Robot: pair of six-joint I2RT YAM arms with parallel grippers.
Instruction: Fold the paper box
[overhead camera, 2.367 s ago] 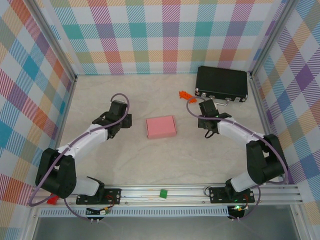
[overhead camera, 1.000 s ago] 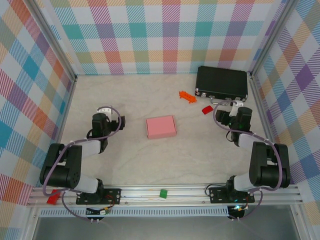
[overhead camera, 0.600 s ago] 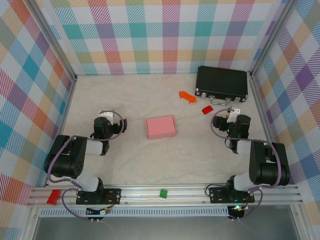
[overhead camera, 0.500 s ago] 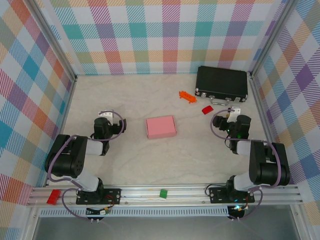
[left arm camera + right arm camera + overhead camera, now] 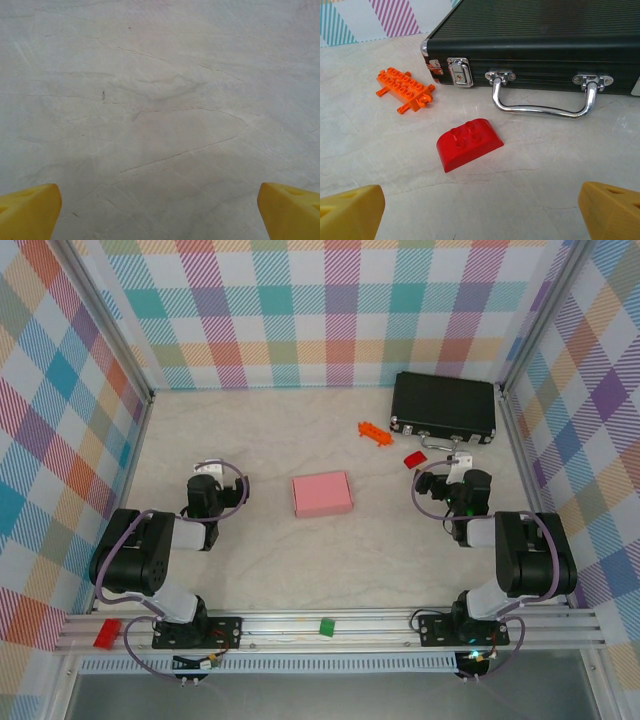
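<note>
The paper box (image 5: pixel 322 494) is a small closed pink rectangular box lying flat in the middle of the table, with nothing touching it. My left gripper (image 5: pixel 214 496) rests well to its left, folded back near its arm. In the left wrist view that gripper (image 5: pixel 160 216) is open, its yellow fingertips (image 5: pixel 27 210) wide apart over bare table. My right gripper (image 5: pixel 446 487) sits far to the box's right. It is open too (image 5: pixel 480 214), its yellow fingertips (image 5: pixel 350 207) spread with nothing between them.
A black case (image 5: pixel 443 406) (image 5: pixel 535 45) with a chrome handle (image 5: pixel 542 100) lies at the back right. Just ahead of the right gripper are a red rounded brick (image 5: pixel 469 144) (image 5: pixel 414 458) and an orange studded piece (image 5: pixel 404 90) (image 5: pixel 372 431). Checked walls enclose the table.
Both arms have drawn back from the pink box to the sides and folded in. The right gripper has swung slightly left lately. The box has not moved.
</note>
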